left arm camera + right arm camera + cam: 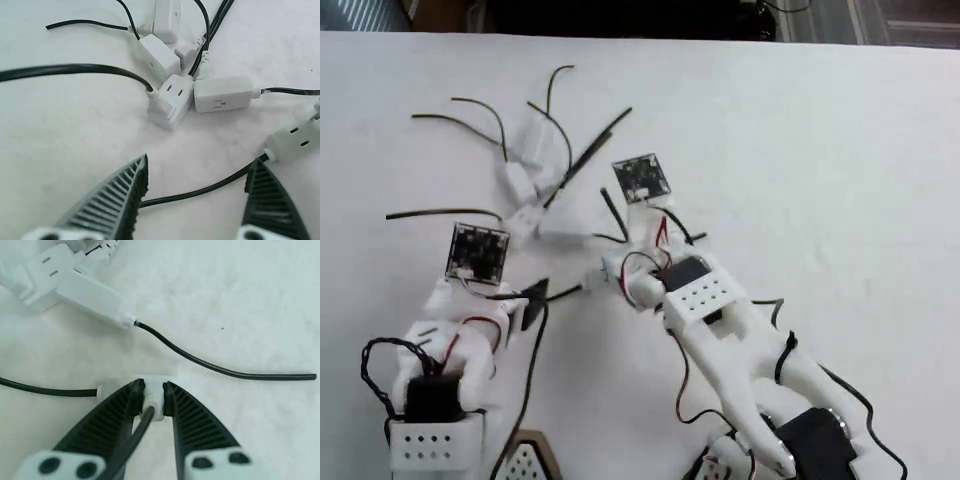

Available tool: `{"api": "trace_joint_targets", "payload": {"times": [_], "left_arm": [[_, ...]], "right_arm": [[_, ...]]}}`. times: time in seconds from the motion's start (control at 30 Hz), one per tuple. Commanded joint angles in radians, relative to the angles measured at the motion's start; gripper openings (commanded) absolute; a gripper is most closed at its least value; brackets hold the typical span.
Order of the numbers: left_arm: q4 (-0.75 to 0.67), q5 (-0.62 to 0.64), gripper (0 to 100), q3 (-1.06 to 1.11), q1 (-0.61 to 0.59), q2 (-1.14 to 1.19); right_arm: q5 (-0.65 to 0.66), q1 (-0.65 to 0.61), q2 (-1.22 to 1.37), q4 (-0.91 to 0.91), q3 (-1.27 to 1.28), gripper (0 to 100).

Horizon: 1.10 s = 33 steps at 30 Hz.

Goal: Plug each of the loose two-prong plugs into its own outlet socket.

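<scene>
Nearest us, our right fingers point(192, 415) are pinched shut on a small white plug point(155, 399), held only at their tips. We judge it could twist or slip out under a push. Our left fingers point(120, 195) stand wide apart and hold nothing. A black cord point(200, 189) lies between them and may snag. Beyond, loose white sockets point(220, 94) sit clustered on the tabletop point(75, 140), unbraced, so one would likely slide away when pressed.

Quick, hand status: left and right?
Left hand: open, holding nothing; a black cord lies on the table in its gap.
Right hand: closed on a white connector.
</scene>
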Motion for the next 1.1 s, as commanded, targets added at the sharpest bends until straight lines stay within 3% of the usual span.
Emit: {"api": "trace_joint_targets", "payload": {"times": [0.0,0.4,0.7,1.07], "left_arm": [[-0.003,-0.009,31,-0.005,-0.01,-0.013],[0.0,-0.009,31,-0.005,-0.01,-0.013],[-0.002,-0.011,31,-0.005,-0.01,-0.013],[0.002,-0.011,31,-0.005,-0.01,-0.013]], "right_arm": [[-0.006,0.015,0.008,0.002,-0.057,1.6],[-0.002,0.07,0.059,0.025,-0.057,1.6],[-0.008,0.004,-0.005,0.125,-0.054,1.6],[-0.005,0.021,0.048,0.036,-0.025,1.6]]}}
